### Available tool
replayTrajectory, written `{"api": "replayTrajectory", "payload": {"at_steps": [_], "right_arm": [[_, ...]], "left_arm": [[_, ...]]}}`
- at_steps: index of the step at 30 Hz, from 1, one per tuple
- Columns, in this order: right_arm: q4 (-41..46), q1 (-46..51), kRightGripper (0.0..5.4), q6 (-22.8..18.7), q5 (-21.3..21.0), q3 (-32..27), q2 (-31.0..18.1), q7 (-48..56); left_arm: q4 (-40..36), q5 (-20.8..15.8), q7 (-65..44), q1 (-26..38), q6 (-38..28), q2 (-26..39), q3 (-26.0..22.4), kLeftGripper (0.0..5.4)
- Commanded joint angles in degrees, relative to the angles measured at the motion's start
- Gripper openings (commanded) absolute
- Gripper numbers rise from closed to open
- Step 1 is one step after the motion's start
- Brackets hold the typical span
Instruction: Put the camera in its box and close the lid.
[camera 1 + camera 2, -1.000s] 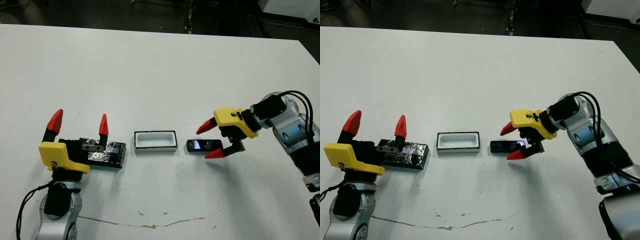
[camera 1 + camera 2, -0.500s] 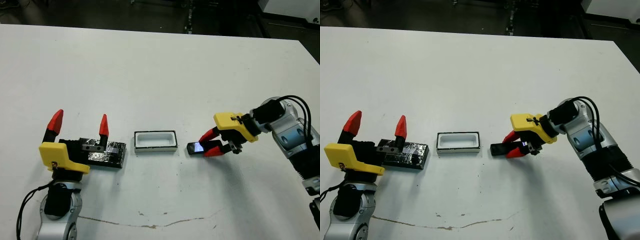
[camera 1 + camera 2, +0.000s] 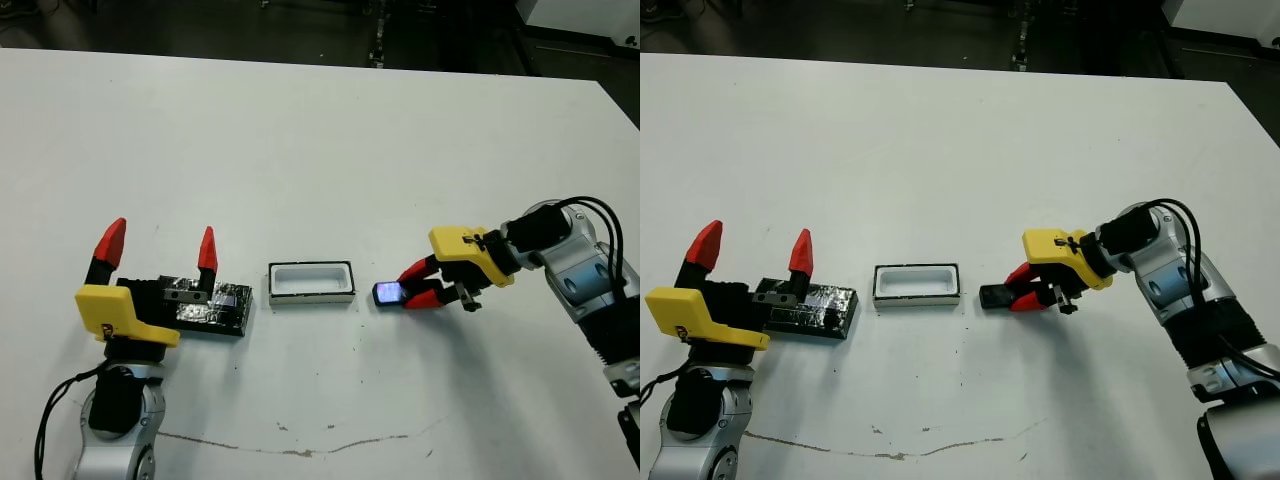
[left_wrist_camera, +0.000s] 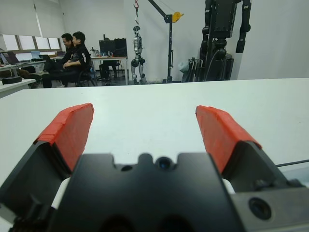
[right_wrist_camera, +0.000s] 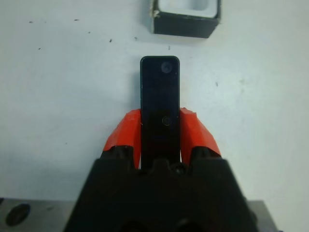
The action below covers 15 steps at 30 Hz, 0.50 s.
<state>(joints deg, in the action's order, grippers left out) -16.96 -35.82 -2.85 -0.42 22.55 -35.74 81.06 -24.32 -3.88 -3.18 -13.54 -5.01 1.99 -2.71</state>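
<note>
Two grippers in view on the white desk. Right gripper low at the desk, jaws closed tight on the camera, red fingertips pressed to both long sides of the bar near its rear half. The camera's free end sticks out ahead of the fingers, pointing at the box; it lies just beside the box's right end, apart from it, small gap of bare desk between. Shiny bluish face catches light at the exposed end in the left head view. Cannot tell if the camera is lifted or resting on the desk.

Box sits open, white inner walls, thin black rim, nothing inside it. Long axis runs left-right, roughly in line with the camera.

Lid lies flat on the desk left of the box, near it but not touching, reflective strip up. Left gripper hovers at the lid's left part, jaws wide open, holding nothing, red tips pointing away from the robot.

Left wrist view shows two seated people far beyond the desk, and robot stands in the room behind.
</note>
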Motion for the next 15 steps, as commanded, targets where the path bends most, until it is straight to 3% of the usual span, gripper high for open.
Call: {"api": "replayTrajectory", "payload": {"at_steps": [1,3,9,15], "right_arm": [[1.4,0.6,1.66,-1.2,1.3,-2.0,-0.1,-1.5],[0.9,-0.7,1.66,-3.2,3.3,-3.2,0.3,-0.5],[2.4,-5.8,1.66,-16.6,7.4,-4.5,0.2,1.7],[-0.5,-9.1,1.66,-20.4,11.5,-4.6,2.7,5.1]], "left_arm": [[0.3,-0.2,0.0,-0.2,-0.2,-0.2,0.1,5.40],[0.1,-0.2,0.0,-0.2,0.1,-0.1,0.2,5.40],[0.0,-0.5,0.2,-0.1,0.3,-0.2,0.3,5.40],[-0.2,0.9,0.5,-0.1,0.5,0.2,0.5,5.40]]}}
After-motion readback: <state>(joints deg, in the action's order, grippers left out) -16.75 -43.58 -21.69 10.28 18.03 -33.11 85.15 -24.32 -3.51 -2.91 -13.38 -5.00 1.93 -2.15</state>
